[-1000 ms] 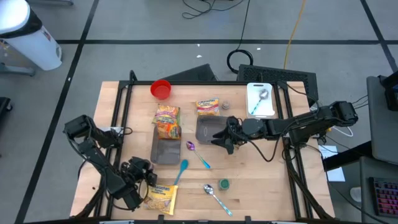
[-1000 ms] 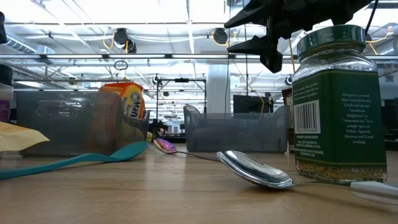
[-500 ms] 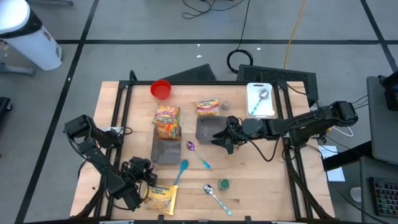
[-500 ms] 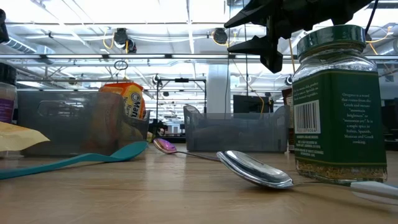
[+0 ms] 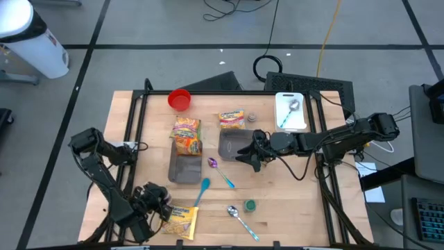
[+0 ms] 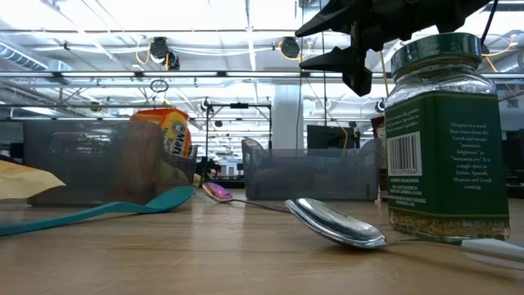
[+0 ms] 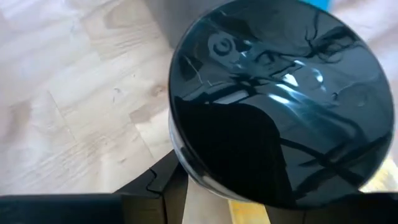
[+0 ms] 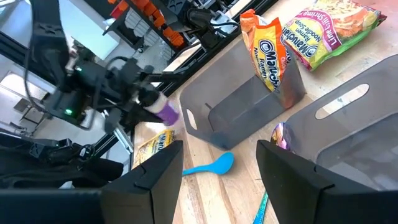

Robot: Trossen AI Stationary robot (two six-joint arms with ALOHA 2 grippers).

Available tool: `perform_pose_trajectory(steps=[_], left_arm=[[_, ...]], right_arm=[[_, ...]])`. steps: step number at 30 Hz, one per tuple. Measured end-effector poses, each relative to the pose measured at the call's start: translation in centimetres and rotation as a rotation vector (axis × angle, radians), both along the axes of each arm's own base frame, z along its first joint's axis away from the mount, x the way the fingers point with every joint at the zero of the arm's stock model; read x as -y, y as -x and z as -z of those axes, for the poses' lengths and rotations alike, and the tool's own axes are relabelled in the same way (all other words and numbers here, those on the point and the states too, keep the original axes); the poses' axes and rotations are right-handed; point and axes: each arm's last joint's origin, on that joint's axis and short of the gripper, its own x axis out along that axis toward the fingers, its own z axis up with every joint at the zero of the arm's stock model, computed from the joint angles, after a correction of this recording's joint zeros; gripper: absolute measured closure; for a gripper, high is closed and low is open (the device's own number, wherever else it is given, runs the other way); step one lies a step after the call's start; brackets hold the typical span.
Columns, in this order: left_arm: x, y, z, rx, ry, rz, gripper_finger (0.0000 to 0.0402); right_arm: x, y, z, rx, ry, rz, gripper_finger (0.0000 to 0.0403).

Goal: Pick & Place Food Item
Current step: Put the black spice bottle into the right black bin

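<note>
My left gripper (image 5: 157,201) is at the table's near left, just left of a yellow noodle packet (image 5: 179,221), and is shut on a purple jar (image 8: 166,114) with a glossy black lid (image 7: 280,99). My right gripper (image 5: 251,156) hangs open and empty over the near edge of the right grey bin (image 5: 236,144); it shows at the top of the low view (image 6: 344,41). The left grey bin (image 5: 184,167) holds an orange-yellow noodle packet (image 5: 186,135) that leans on its far end. Another packet (image 5: 232,119) lies behind the right bin. My left gripper holds the jar by its sides, just under the lid's rim (image 7: 180,158), with one finger (image 7: 163,186) showing beside it. The lid faces back at the wrist camera, so the jar lies along the fingers. The right wrist view shows the jar above the table.
A green-lidded herb jar (image 5: 249,205), a metal spoon (image 5: 239,219), a teal spoon (image 5: 202,190) and a purple spoon (image 5: 219,169) lie at the near middle. A red cup (image 5: 180,99) stands at the far left, and a white board (image 5: 291,111) with utensils lies at the far right.
My left gripper has moved toward the table's near edge with the jar. The jar showed at the left edge of the low view and has now gone out of it.
</note>
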Motion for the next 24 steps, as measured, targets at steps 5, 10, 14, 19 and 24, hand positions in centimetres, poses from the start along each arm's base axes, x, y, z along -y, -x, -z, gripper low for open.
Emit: perform_pose_trajectory(steps=[5,10,14,19,24], left_arm=[[-0.1,-0.1,-4.3,0.025,-0.017,0.062,0.0232],[-1.3,-0.5,-9.4,0.146,-0.046,0.124,0.0232],[-3.2,-1.6,-13.2,0.209,-0.048,0.198,0.0232],[-6.0,-4.3,-16.6,0.22,-0.124,0.3,0.0232],[-8.7,-7.7,-19.1,0.27,-0.183,0.422,0.0232]], right_arm=[[0.0,-0.1,-0.4,0.041,0.042,-0.017,0.0206],[-0.1,-0.4,-1.8,0.204,0.141,-0.045,0.0206],[-0.2,-0.4,-2.7,0.294,0.168,-0.07,0.0206],[-0.6,-0.8,-3.8,0.303,0.203,-0.16,0.0206],[-1.2,-1.1,-5.6,0.327,0.26,-0.178,0.0206]])
